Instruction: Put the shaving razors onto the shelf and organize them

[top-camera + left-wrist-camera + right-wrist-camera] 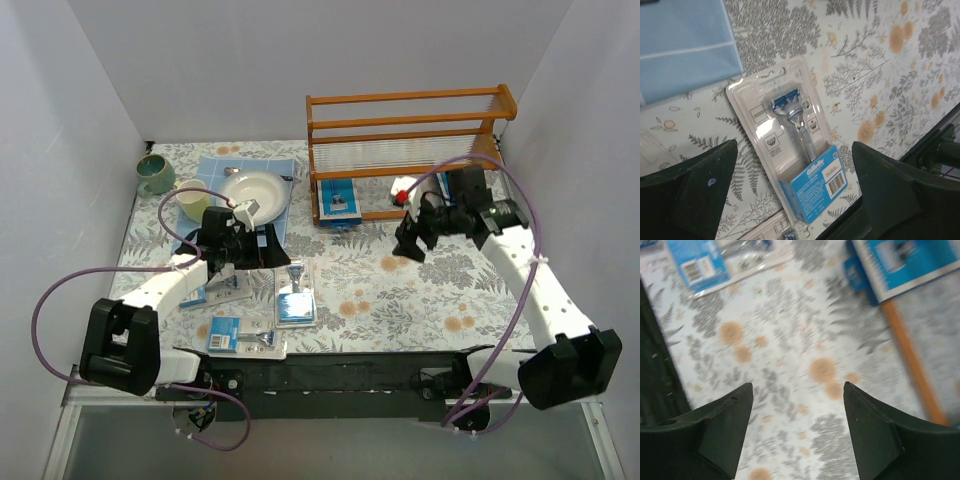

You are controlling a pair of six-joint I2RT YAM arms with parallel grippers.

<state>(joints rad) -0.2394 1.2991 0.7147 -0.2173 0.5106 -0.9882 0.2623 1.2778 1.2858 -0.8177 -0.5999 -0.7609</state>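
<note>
— Where the left arm crosses the near table, which items are obscured?
— The first razor pack (243, 338) lies flat just beyond the arm bases, in full view. The second pack (222, 291) sits mostly under the left forearm, so only part of it shows. The right wrist view is blurred: print on the packs there cannot be read, and the top edge cuts both of them off.
— State of the left gripper (272, 252)?
— Its fingers (695, 195) are spread wide and pinch nothing. The third pack (790, 145) lies face up on the floral tablecloth (880, 75), framed between the fingers in the wrist view. The tips do not touch it.
— State of the right gripper (797, 386)?
— Spread apart and empty. It hangs over bare tablecloth, just in front of the shelf (410, 97) and apart from it.
— Location of the remaining task item?
— The fourth pack (340, 204) lies at the left end of the shelf's lowest tier. The shelf itself stands at the far right of the table. The small red spot seen by the lowest tier, right of that pack, is part of the right arm.
</note>
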